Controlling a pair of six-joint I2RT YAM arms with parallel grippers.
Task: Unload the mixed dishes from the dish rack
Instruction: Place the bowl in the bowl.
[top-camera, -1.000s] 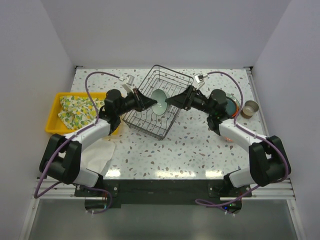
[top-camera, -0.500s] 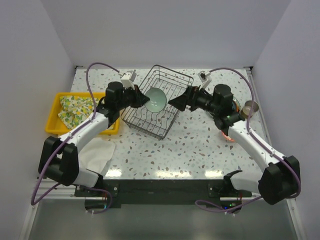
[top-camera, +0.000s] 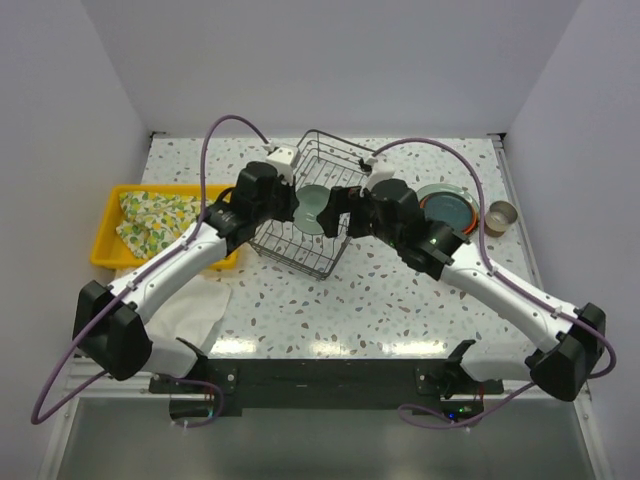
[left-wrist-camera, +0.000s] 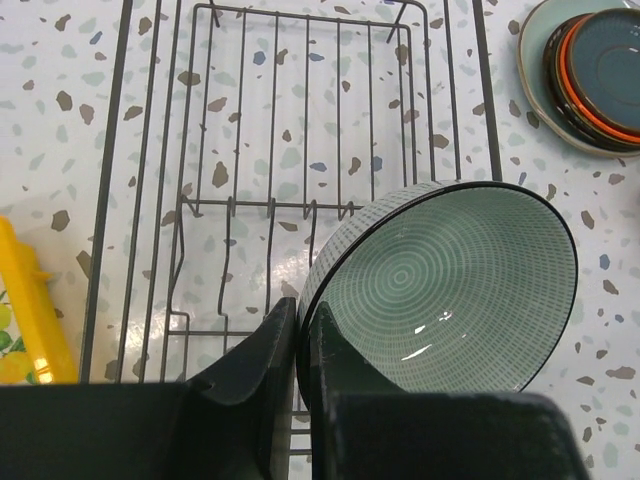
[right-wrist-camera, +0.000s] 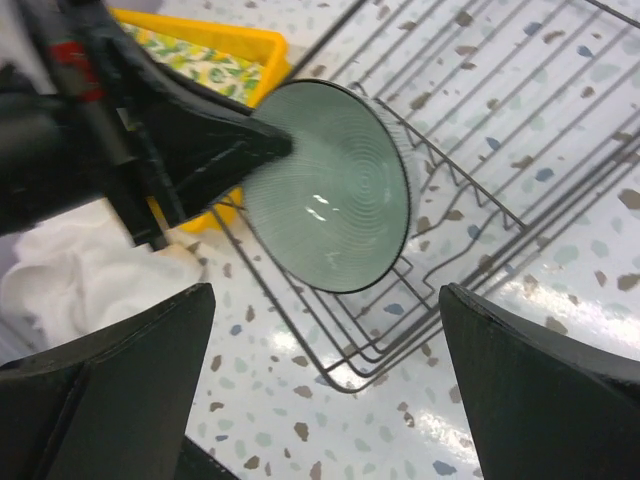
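Pinching the rim of the celadon bowl (left-wrist-camera: 450, 290), the left gripper (left-wrist-camera: 297, 318) has its jaws drawn narrow, one finger inside the wall and one outside. The bowl therefore hangs on edge, its hollow turned toward the right gripper (right-wrist-camera: 325, 290). That gripper's jaws stand wide apart and hold nothing. They sit on either side of the bowl's lower edge, short of contact. This layout reads as a hand-over: a rim pinch leaves the opposite rim free for the second gripper.

Directly beyond the left jaws lies the dish rack (left-wrist-camera: 130, 150). No other dish shows among its tines, and the bowl appears clear of the wires (contact at its lowest point cannot be ruled out). Past the rack, on the right gripper's side, a stack of plates (top-camera: 447, 208) rests on the table with the beige cup (top-camera: 498, 217) just beyond it. Behind the left jaws sit the yellow tray (top-camera: 110, 240) with its patterned cloth (top-camera: 150, 215) and, nearer the arm bases, a white cloth (top-camera: 195, 310).

Changes against one second ago:
- The bowl has stayed at about the same height.
- The right jaws have widened.
- The right arm has swung inward, uncovering the plates.
- The left grip is unchanged.
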